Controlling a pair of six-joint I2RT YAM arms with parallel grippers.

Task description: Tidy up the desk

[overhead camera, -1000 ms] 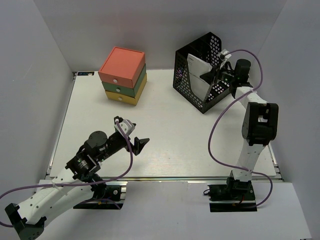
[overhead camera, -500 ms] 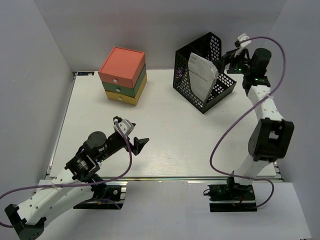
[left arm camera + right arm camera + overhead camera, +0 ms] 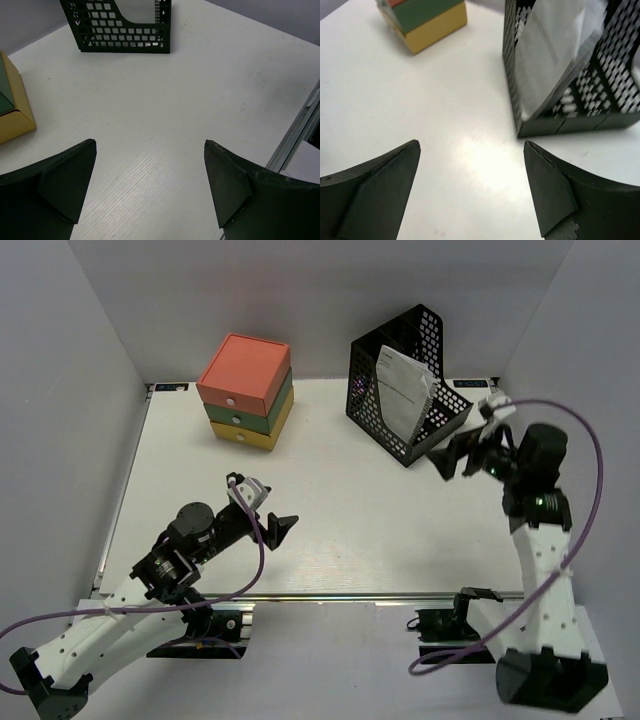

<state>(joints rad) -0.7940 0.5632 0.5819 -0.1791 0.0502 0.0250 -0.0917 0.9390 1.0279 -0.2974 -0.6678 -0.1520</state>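
Overhead, two robot arms reach over the desk [image 3: 350, 530], a flat white tabletop that lies beneath both claws and is enclosed by plain white walls [image 3: 60, 390].

Left claw [image 3: 279, 530]: its two dark fingers are spread wide apart with nothing between them but bare tabletop. From its wrist camera, a black mesh file holder [image 3: 120, 25] stands well ahead of it and slightly left. The yellow bottom drawer of a stacked drawer box [image 3: 12, 107] sits off to its left. A metal rail [image 3: 295, 140] runs along the desk edge to its right.

Right claw [image 3: 455, 453]: its fingers are also spread wide and grip nothing. The file holder stands near, just ahead of it and to the right, with white paper sheets [image 3: 555, 55] leaning inside. The drawer box, pink over green over yellow, sits well apart, far ahead and to its left.
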